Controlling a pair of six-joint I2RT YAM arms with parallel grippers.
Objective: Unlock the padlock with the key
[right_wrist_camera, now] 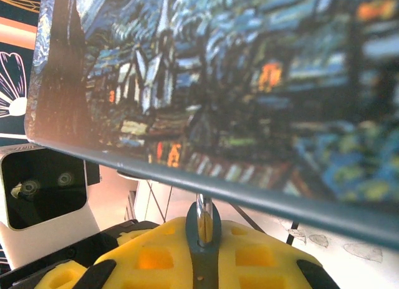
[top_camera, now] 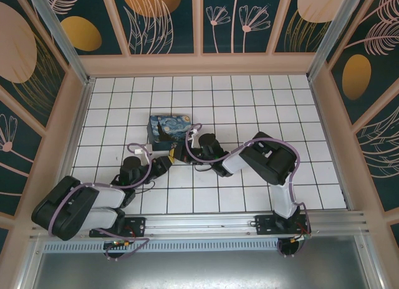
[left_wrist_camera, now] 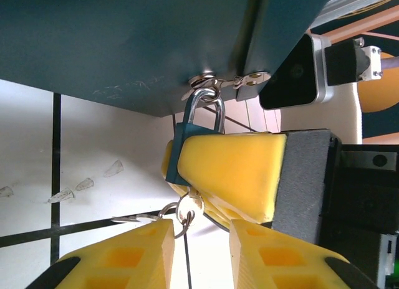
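At the front of the starry-night box (left_wrist_camera: 124, 46): a small padlock (left_wrist_camera: 179, 155), likely light, rigid, slick.
My right fingers (left_wrist_camera: 230, 170) clamp its body; left fingers (left_wrist_camera: 124, 255) gape around the key (left_wrist_camera: 187, 205), best pinched flat.

White tiled floor (top_camera: 262, 102), dark grout lines in a square grid, evenly lit, with only soft shadows. Enclosed on three sides: back wall (top_camera: 162, 21), left wall (top_camera: 25, 71), right wall (top_camera: 368, 71). All are dark teal panels printed with pink line-drawn flowers and leaves, plus orange and peach ovals. Panels sit in peach-coloured framing (top_camera: 199, 63), which also forms a ledge along the floor's far edge. A slanted aluminium post (top_camera: 57, 33) stands at the back left corner and a second post (top_camera: 338, 33) at the back right. At the near edge, an aluminium rail (top_camera: 199, 222) runs across the width, with a grey metal sheet (top_camera: 199, 270) below it. In the left wrist view, a few small pale marks (left_wrist_camera: 87, 183) show on one tile.
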